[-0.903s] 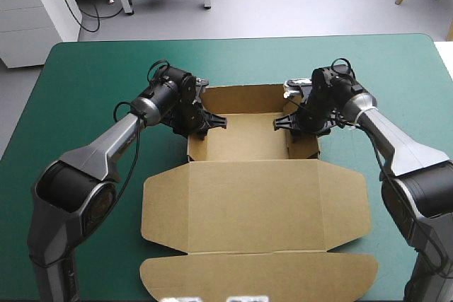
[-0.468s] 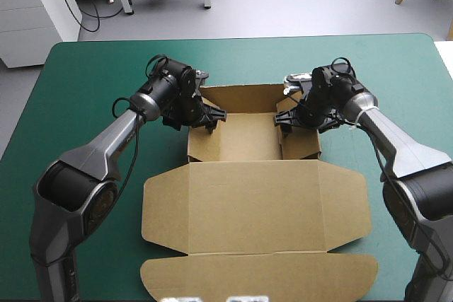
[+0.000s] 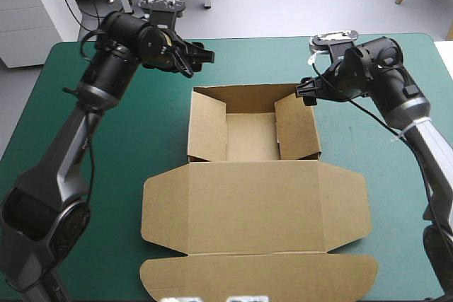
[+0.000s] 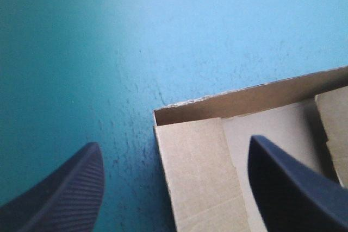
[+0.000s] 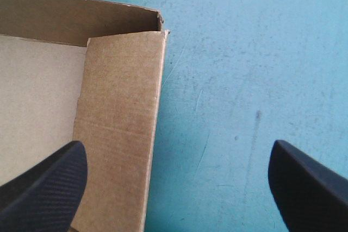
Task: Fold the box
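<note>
Black fingers [image 4: 60, 194] on the left gripper [image 3: 200, 56] are spread wide with nothing between them, so we're calling that one empty. It hangs over the table [image 3: 85, 139] off the far left corner of the box [image 3: 255, 196], toward the table's far edge. From its own wrist view that corner lies just ahead of the left gripper [image 4: 173, 141]. One finger is over the bare teal-green cover [image 4: 81, 52] and the other is over the inside of the box.

Moving right, the box sits around the middle of the table, and its long axis runs from the far edge to the near edge. The tray [image 3: 251, 136] end points at the far edge, with the far wall and both side walls standing up. The lid [image 3: 255, 206] lies flat on the cover toward the near edge, with a wing sticking out toward each side edge. A rounded flap [image 3: 258, 274] at its end is close to the near edge.

Over on the right, the right gripper [image 3: 306, 93] hovers just by the tray's far right corner. Its fingers are also wide apart and holding nothing. In its wrist view that corner lies ahead of the right gripper [image 5: 178, 143], with one finger over the tray's right wall and the other out over open cover.
</note>
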You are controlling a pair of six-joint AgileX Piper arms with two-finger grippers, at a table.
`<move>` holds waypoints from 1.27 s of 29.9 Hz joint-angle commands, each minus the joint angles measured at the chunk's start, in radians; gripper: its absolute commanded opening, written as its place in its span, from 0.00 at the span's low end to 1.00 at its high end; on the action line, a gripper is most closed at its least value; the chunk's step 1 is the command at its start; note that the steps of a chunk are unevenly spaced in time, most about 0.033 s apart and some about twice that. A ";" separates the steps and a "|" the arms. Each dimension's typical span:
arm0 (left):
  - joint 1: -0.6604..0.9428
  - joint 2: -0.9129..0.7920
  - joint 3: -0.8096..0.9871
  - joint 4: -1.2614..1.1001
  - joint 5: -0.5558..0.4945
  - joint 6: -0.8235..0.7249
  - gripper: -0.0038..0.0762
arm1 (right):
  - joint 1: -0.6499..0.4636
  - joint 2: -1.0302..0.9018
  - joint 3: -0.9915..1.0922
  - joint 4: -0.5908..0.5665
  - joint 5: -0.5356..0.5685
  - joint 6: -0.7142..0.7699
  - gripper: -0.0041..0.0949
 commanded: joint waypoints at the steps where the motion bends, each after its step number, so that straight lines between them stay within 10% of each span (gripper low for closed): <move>1: 0.001 -0.139 -0.033 -0.003 0.049 0.056 0.50 | -0.002 -0.086 -0.031 -0.009 0.005 0.004 0.87; 6: 0.001 -0.243 -0.031 -0.056 0.050 0.149 0.04 | -0.002 -0.117 -0.020 0.010 0.062 0.005 0.87; 38: 0.001 -1.046 0.939 -0.105 0.002 0.191 0.04 | -0.002 0.206 -0.018 0.164 0.016 -0.042 0.87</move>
